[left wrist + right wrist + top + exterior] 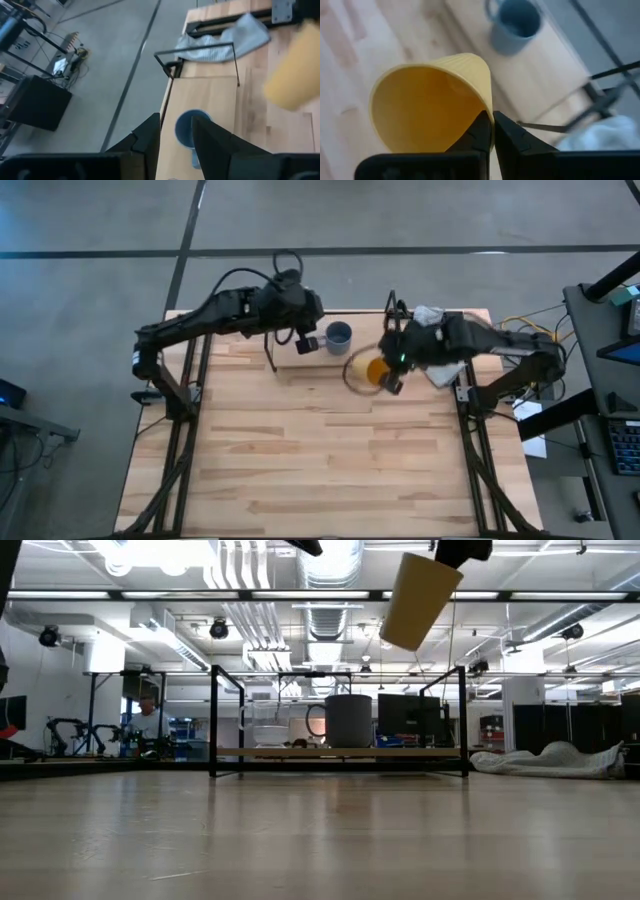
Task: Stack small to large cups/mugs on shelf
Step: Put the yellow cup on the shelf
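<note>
The yellow cup [420,600] hangs tilted in the air under my right gripper [492,122], which is shut on it near the shelf's right end [385,345]. The grey-blue mug [338,335] stands on the shelf's light-wood board [340,752]; the right wrist view shows the mug [515,25] beyond the cup. A clear glass cup [268,725] stands left of the mug on the board. My left gripper [176,135] is open above the board, and the mug [192,127] shows between its fingers. In the high view the left arm hides the glass. My right gripper pinches the yellow cup's wall at the rim [487,107], one finger inside the cup and one outside. The fingers come from above. The cup is lifted clear and hangs tilted, mouth upward and base [405,640] lowest, above the shelf's right part.
A white cloth [435,320] lies at the table's far right corner beside the shelf. Black wire uprights [213,720] stand at the shelf's ends. The near half of the wooden table [330,470] is bare. A person [148,720] shows far off in the room.
</note>
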Robot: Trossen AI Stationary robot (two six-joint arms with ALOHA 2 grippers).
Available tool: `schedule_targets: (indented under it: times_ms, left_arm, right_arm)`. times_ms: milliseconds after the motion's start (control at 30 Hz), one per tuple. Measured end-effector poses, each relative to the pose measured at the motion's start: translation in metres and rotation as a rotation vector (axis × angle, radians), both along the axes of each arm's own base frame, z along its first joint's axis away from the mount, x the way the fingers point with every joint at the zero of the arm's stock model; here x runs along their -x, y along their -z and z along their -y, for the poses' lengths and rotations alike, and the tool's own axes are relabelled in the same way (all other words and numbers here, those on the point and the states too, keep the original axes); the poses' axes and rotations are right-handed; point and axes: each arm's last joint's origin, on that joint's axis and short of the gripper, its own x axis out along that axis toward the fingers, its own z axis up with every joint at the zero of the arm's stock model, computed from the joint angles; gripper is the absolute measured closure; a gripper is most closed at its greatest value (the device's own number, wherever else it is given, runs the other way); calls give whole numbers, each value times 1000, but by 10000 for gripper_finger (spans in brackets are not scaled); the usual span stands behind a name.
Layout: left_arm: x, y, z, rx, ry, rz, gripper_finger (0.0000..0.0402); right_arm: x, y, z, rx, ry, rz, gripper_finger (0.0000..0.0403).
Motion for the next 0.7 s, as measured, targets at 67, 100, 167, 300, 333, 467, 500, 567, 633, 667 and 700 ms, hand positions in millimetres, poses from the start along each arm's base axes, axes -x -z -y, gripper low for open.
schedule_targets:
  times_ms: [67, 100, 167, 300, 333, 467, 500, 567, 633, 667, 700]
  left_arm:
    - [7, -6, 2, -3, 2, 23, 304]
    - [11, -9, 3, -5, 2, 32, 304]
    - [17, -13, 4, -7, 2, 44, 304]
    - [26, -21, 7, -11, 7, 73, 304]
    - [28, -23, 9, -12, 10, 79, 304]
    - [30, -25, 14, 2, 48, 92, 304]
    - [30, -26, 16, 6, 60, 94, 304]
    - [30, -26, 20, 9, 78, 98, 304]
    - [30, -27, 23, 10, 92, 102, 304]
    - [29, -26, 25, 12, 98, 100, 304]
    - [28, -25, 26, 14, 104, 96, 304]
  right_arm:
    - [6, -13, 12, 21, 3, -9, 394]
    - [9, -18, 18, 32, 5, -18, 394]
    - [17, -28, 31, 53, 9, -37, 394]
    - [28, -40, 59, 91, 46, -48, 394]
    - [30, -42, 67, 92, 54, -46, 394]
    - [35, -41, 96, 41, 85, -40, 394]
    - [36, -37, 104, 21, 96, -51, 394]
    - [35, -30, 118, -23, 108, -70, 394]
    - [31, -23, 131, -78, 107, -76, 394]
    - [29, -19, 136, -96, 104, -84, 394]
    - [25, -15, 141, -104, 101, -97, 394]
